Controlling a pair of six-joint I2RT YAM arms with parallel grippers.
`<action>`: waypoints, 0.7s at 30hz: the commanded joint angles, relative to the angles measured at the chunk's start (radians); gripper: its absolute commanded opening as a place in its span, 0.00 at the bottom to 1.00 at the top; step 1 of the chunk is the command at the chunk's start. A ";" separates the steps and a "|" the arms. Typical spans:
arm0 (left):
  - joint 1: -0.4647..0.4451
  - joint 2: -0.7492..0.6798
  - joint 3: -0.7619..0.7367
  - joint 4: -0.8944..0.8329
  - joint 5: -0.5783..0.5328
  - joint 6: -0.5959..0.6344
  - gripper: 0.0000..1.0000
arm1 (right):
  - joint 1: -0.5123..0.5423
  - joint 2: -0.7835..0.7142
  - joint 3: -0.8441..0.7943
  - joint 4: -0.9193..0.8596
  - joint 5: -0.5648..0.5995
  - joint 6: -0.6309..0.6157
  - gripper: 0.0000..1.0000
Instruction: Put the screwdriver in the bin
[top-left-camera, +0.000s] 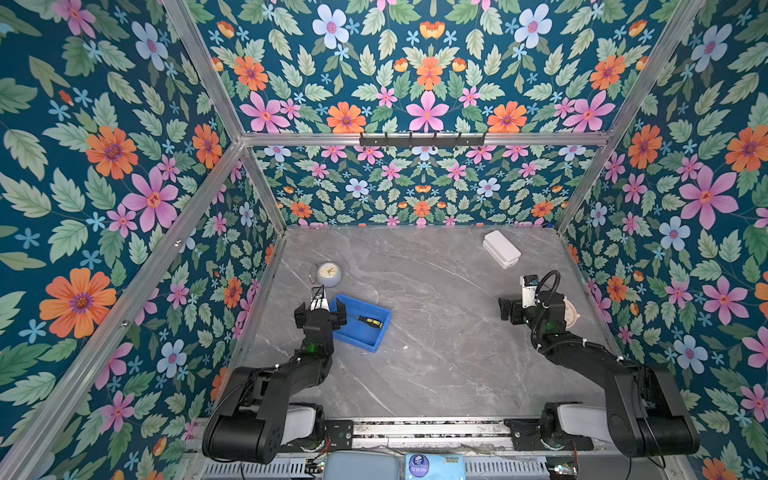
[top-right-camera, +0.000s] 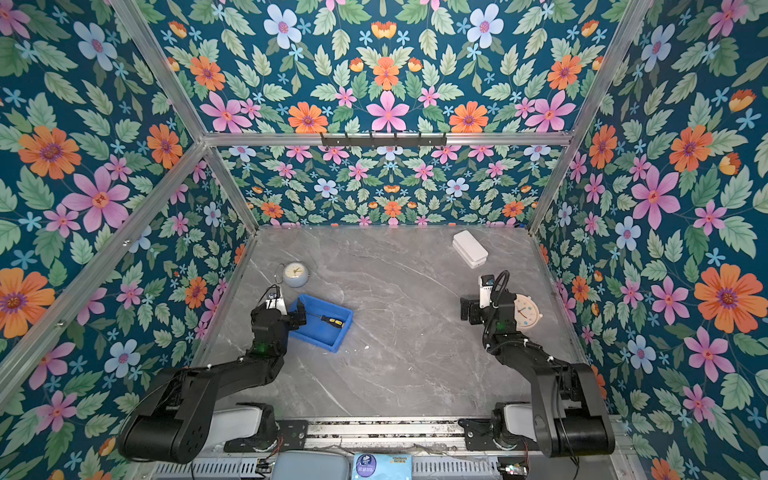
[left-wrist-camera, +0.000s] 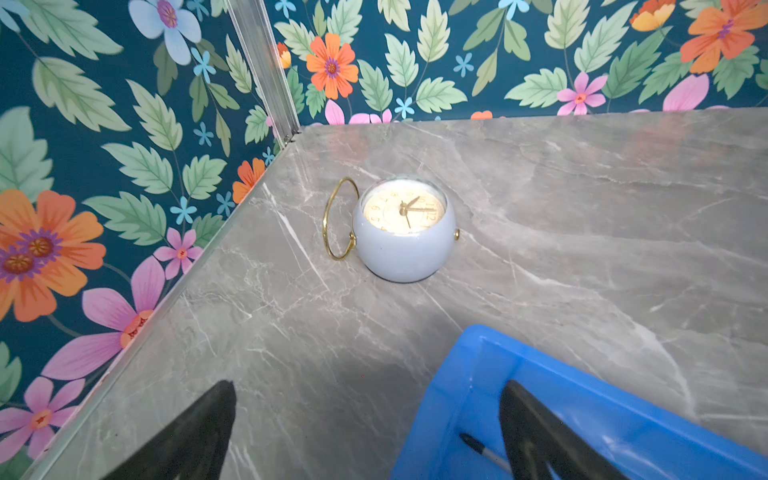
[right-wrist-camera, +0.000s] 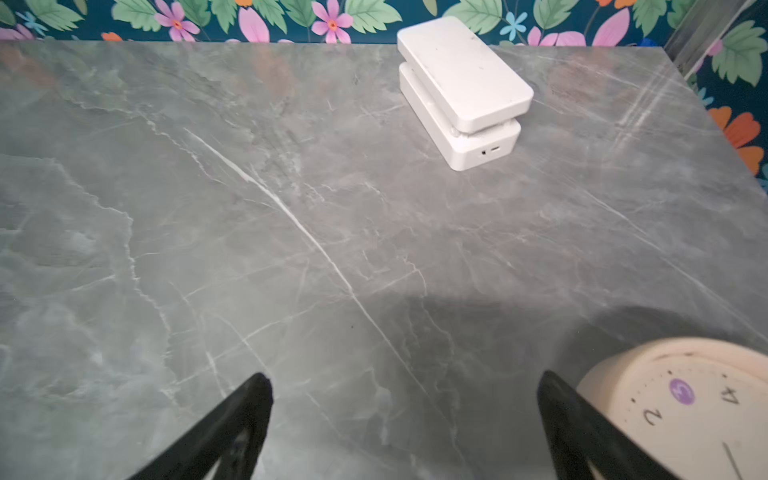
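Note:
The screwdriver (top-left-camera: 370, 321) (top-right-camera: 332, 321), with its black and yellow handle, lies flat inside the blue bin (top-left-camera: 365, 347) (top-right-camera: 322, 343) on the left of the table in both top views. My left gripper (top-left-camera: 321, 311) (top-right-camera: 279, 312) stands open over the bin's left end. One finger is above the bin's inside and the other is over the bare table. In the left wrist view, the left gripper (left-wrist-camera: 370, 386) holds nothing, and the screwdriver's tip (left-wrist-camera: 469, 441) shows beside the bin's wall (left-wrist-camera: 457, 399). My right gripper (top-left-camera: 519, 307) (right-wrist-camera: 404, 377) is open and empty over the table's right side.
A round grey-blue clock (top-left-camera: 329, 274) (left-wrist-camera: 403, 232) with a gold ring sits beyond the bin near the left wall. A white box (top-left-camera: 501, 248) (right-wrist-camera: 461, 83) stands at the back right. A cream clock (top-right-camera: 527, 311) (right-wrist-camera: 685, 399) lies just right of my right gripper.

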 joint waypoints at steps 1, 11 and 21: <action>0.023 0.044 0.002 0.202 0.059 0.011 1.00 | -0.011 0.040 -0.012 0.189 0.032 0.019 0.99; 0.098 0.248 0.083 0.319 0.173 0.030 1.00 | -0.053 0.100 -0.047 0.303 -0.006 0.051 0.99; 0.142 0.312 0.085 0.380 0.201 -0.011 1.00 | -0.062 0.115 -0.051 0.323 0.012 0.070 0.99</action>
